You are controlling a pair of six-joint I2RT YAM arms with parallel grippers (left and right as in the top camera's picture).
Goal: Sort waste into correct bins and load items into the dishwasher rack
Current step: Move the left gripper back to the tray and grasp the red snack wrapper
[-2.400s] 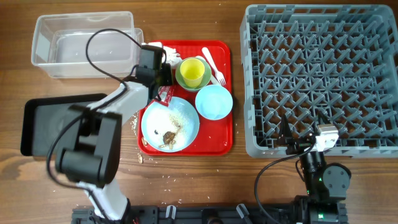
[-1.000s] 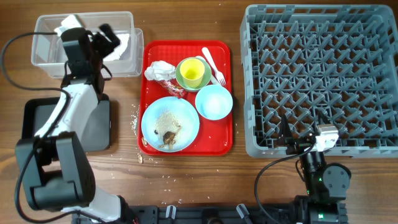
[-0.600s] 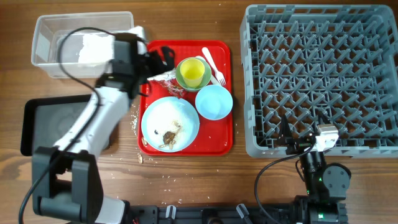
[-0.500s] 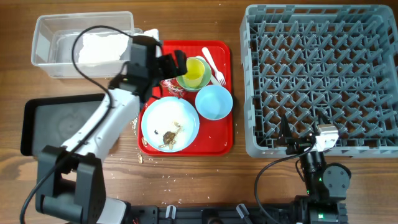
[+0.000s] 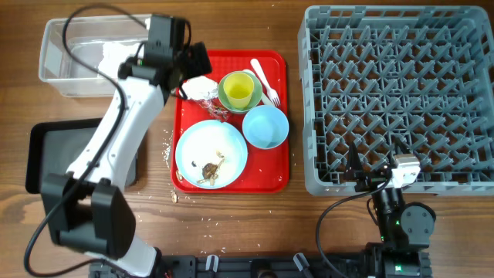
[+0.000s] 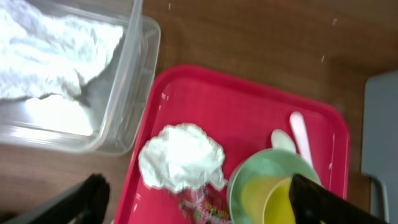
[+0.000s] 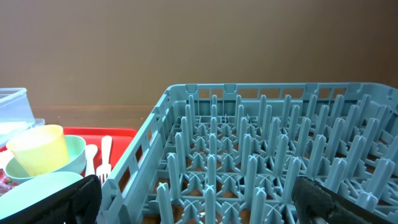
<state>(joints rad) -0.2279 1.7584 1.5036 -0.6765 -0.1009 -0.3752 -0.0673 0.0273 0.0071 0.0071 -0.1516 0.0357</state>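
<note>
Left jaws hang spread and empty over the napkin (image 6: 181,155) on the red tray (image 6: 249,112); right jaws, also spread, sit at the rack's (image 7: 261,155) edge.

Dishwasher rack (image 7: 261,162) ahead, yellow-green cup (image 7: 38,149) in mint-green bowl (image 7: 74,155) at left

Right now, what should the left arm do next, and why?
Probably lower the left gripper onto the napkin and close. The jaws stand open just short of it, it lies on the red tray, and the tub beside it already holds paper.
</note>
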